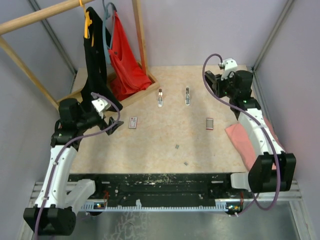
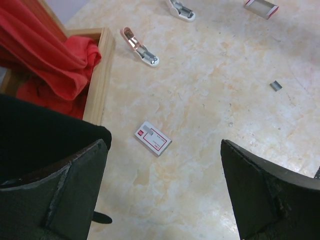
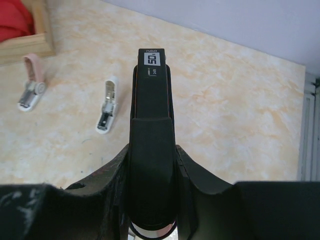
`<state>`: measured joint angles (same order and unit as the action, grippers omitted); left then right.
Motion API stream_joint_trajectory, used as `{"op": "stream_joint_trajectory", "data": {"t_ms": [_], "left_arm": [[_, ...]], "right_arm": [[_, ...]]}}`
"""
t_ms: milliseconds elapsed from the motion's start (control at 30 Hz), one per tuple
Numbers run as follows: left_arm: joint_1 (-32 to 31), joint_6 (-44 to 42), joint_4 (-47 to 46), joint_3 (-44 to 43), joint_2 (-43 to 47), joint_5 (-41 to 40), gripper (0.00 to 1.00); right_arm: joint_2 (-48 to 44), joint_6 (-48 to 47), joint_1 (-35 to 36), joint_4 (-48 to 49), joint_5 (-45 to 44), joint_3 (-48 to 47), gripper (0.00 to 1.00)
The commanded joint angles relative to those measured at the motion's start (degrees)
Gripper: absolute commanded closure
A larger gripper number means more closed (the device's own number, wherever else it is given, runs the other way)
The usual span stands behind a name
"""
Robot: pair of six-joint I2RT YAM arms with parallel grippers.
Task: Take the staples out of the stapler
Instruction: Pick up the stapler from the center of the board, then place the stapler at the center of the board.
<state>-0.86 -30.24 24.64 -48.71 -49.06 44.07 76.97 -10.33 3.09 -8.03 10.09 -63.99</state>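
As my right fingers [image 3: 196, 172] grip the stapler [image 3: 152, 145] over the desk's [image 1: 150, 150] far-right corner, my open left fingers [image 2: 75, 195] should unlatch it.

Overhead view; wrists low (sharing table [image 1: 150, 145]).

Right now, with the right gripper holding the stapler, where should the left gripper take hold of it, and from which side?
Probably the free far end of the stapler, near its white label. The right gripper clamps the near part from both sides, so the open left gripper should come from the tip, across the narrow sides.
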Motion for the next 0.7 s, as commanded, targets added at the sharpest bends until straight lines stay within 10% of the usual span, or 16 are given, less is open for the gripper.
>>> {"op": "stream_joint_trajectory", "data": {"t_ms": [0, 667], "left_arm": [[0.20, -2.88, 1.20, -4.26, -2.42, 6.92, 0.01], [-0.43, -8.61, 1.90, -5.23, -6.32, 20.64, 0.01]], "right_arm": [[-6.68, -2.25, 0.80, 3.02, 10.32, 0.51, 1.00], [-0.93, -21.93, 21.82, 6.36, 33.33, 9.01, 1.00]]}}
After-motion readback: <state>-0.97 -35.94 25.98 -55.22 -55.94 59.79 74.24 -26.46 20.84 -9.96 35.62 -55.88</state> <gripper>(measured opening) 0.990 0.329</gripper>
